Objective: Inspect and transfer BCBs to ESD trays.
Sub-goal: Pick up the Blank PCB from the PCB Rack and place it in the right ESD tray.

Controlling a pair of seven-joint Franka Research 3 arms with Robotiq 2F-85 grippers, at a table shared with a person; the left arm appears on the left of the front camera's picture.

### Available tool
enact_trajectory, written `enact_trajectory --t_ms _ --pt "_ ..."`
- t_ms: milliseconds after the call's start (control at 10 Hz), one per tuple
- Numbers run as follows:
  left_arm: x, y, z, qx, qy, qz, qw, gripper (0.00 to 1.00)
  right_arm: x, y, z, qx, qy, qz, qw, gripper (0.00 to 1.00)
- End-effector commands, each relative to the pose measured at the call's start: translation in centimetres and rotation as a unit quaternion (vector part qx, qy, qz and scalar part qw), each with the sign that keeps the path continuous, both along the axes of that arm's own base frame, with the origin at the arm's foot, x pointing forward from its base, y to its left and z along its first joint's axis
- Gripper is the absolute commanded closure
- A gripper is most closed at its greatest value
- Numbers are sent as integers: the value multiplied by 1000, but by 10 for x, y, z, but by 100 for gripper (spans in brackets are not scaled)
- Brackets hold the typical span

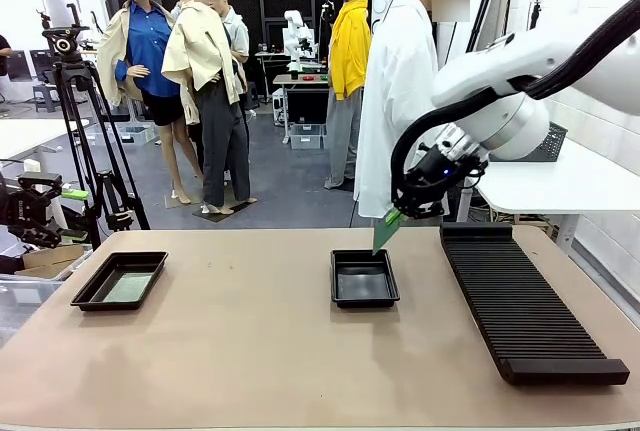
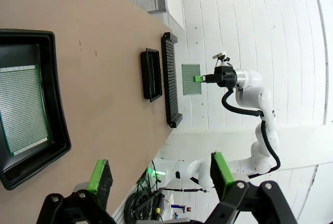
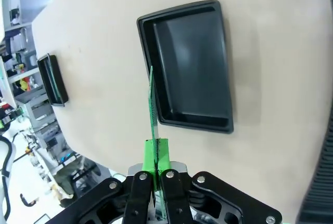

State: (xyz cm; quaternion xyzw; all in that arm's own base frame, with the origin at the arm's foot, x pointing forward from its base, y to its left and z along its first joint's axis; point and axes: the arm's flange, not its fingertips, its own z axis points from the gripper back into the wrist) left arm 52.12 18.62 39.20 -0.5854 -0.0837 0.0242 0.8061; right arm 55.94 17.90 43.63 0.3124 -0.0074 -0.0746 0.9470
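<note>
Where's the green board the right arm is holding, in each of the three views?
Front view: the board, centre right, above the empty tray's far edge.
Left wrist view: the board, upper middle, flat-on, held in air.
Right wrist view: the board, edge-on, bottom centre.
Shared landmark: the empty tray.

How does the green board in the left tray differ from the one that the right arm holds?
The tray board lies flat on the floor of the left tray; the held board hangs on edge in the air. Nothing grips the tray board; the right end effector is shut on the held board. Both are thin, green and rectangular.
</note>
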Motion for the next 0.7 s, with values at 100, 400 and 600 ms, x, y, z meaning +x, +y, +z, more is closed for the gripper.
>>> enact_trajectory --t_ms 100,400,600 --pt "1 -1 2 4 5 7 1000 0 11 22 -26 33 -12 19 999 100" --pt "1 -1 2 4 5 7 1000 0 18 37 -53 26 -17 28 999 100" --pt "1 -1 2 4 5 7 1000 0 28 41 -66 21 -14 37 999 100"
